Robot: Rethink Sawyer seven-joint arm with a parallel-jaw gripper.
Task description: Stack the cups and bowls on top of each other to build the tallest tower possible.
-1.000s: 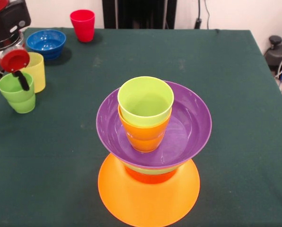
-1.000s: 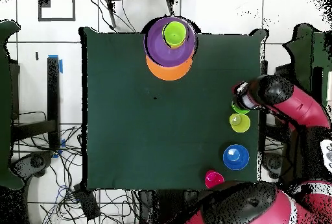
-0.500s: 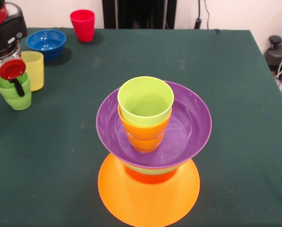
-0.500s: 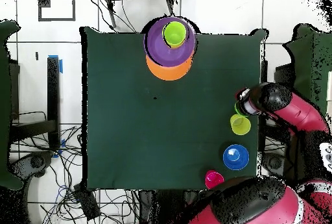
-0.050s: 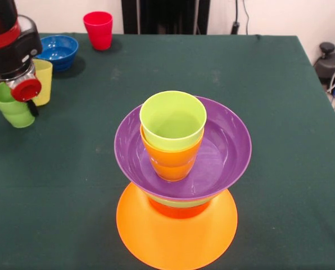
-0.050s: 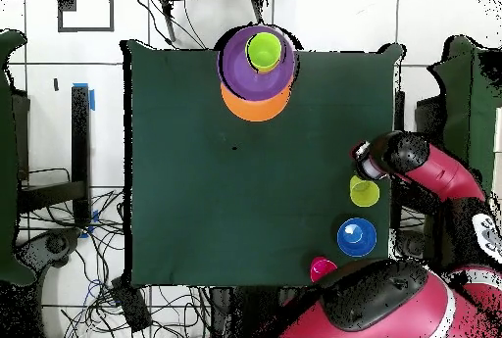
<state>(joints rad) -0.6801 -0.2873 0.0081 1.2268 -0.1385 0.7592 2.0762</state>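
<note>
The tower stands in the middle near the front. Its base is an upturned wide orange bowl. Above it come a red-orange and a green bowl, then the purple bowl. Inside that sits the orange cup with the lime green cup nested in it. At the far left my gripper is shut on the green cup, with one dark finger at its right rim. Whether the cup is off the cloth I cannot tell. From overhead the arm hides it.
The pale yellow cup stands right beside the green cup. Behind it are the blue bowl and the red cup. The table's edge runs close by on the gripper's side.
The arm has turned and dropped lower over the green cup. The cup has shifted a little left and up in the front view. From overhead the arm now covers it.
</note>
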